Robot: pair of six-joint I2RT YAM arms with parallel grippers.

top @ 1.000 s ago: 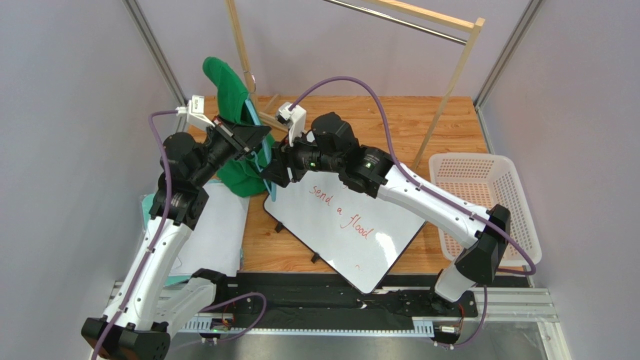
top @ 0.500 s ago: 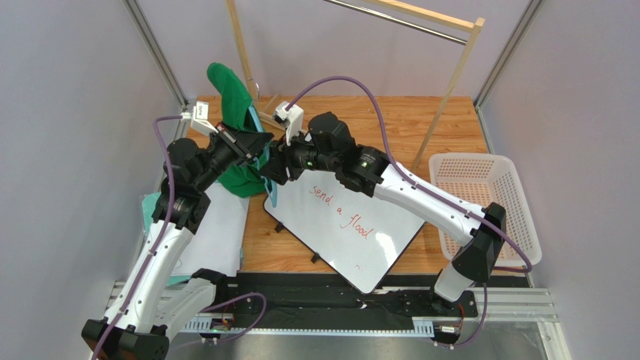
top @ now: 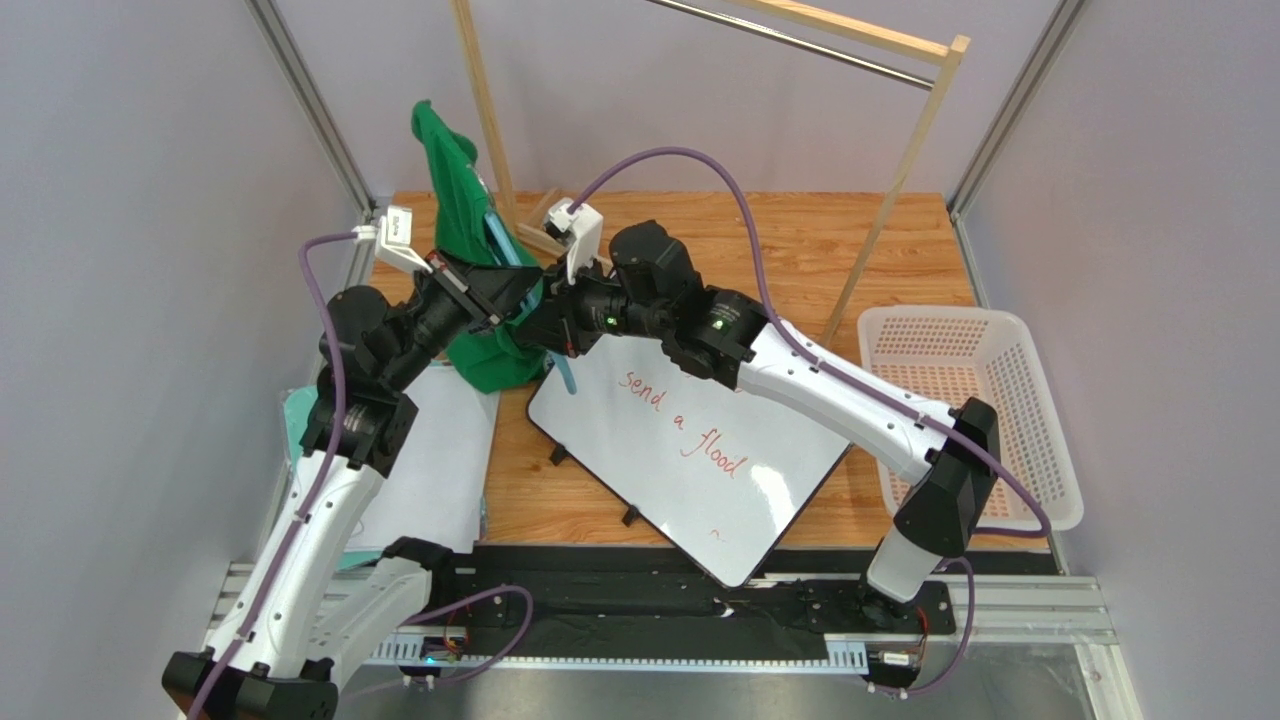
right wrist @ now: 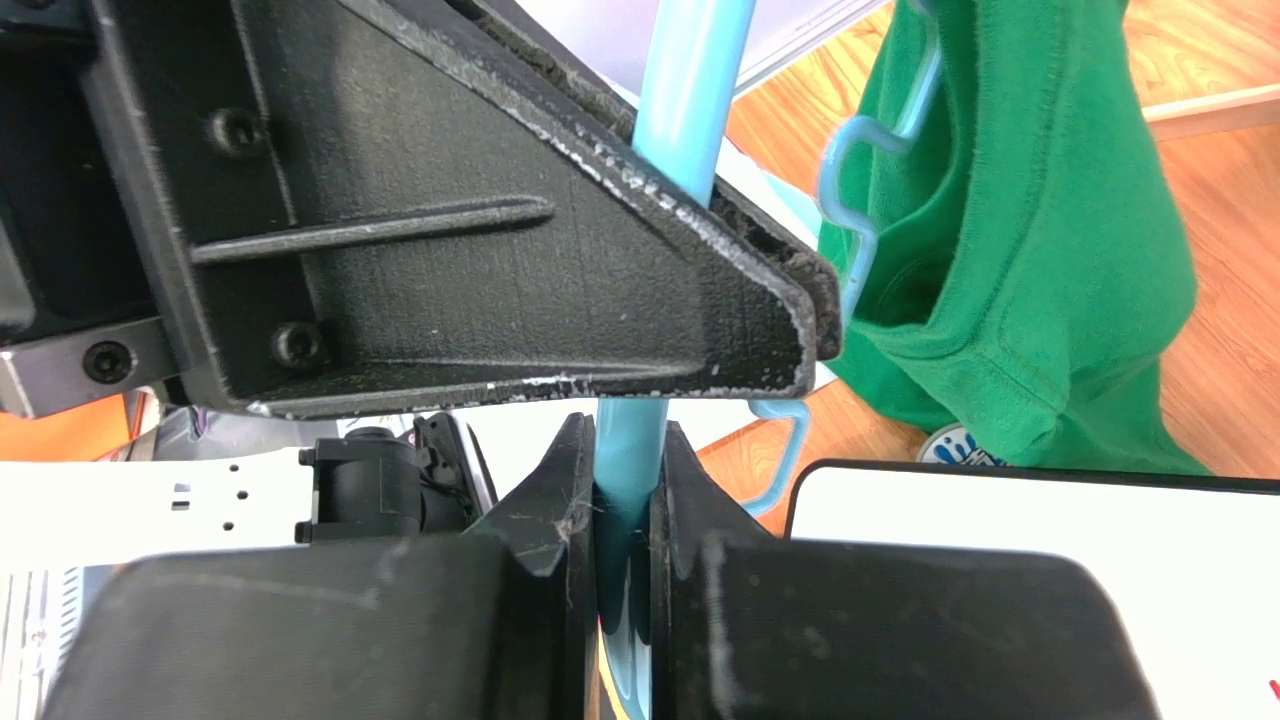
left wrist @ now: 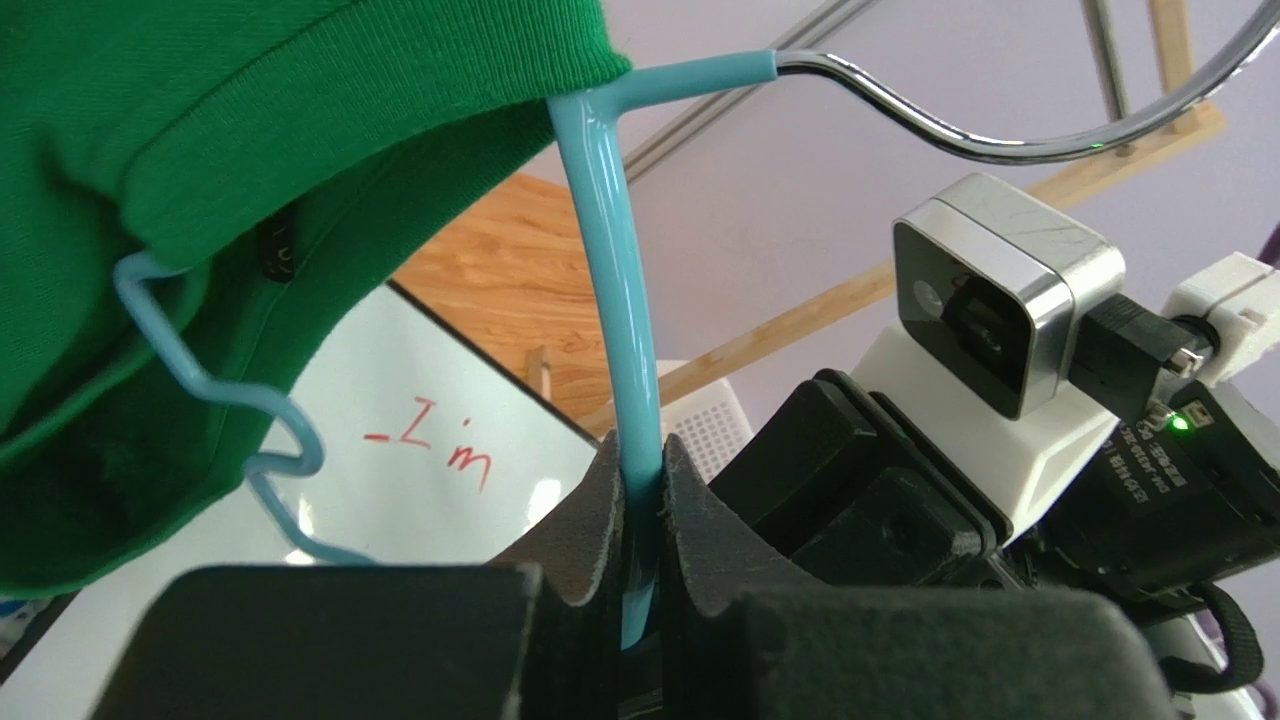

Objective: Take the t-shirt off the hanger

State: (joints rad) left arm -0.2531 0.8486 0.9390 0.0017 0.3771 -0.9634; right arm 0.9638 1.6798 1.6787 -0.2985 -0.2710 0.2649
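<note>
The green t-shirt (top: 454,180) hangs on the light-blue hanger (top: 495,237), held up at the table's back left. Its lower part bunches between the two arms. My left gripper (top: 508,296) is shut on the hanger's straight blue bar (left wrist: 613,285), just below the grey metal hook (left wrist: 977,143). In the left wrist view the t-shirt (left wrist: 226,165) covers the hanger's left side, and the wavy bar peeks out under it. My right gripper (top: 553,324) is shut on the same blue bar (right wrist: 624,450), right beside the left gripper's finger (right wrist: 496,255). The t-shirt (right wrist: 1037,255) hangs behind it.
A whiteboard (top: 706,435) with red writing lies tilted across the middle of the wooden table. A white basket (top: 969,405) stands at the right. The wooden rack (top: 489,105) with its metal rail rises at the back. White and teal papers (top: 428,465) lie at the left.
My right gripper has shut on the hanger's bar. My left arm moved slightly to the front, my right arm slightly back, and the hanger with the t-shirt has tilted more aslant.
</note>
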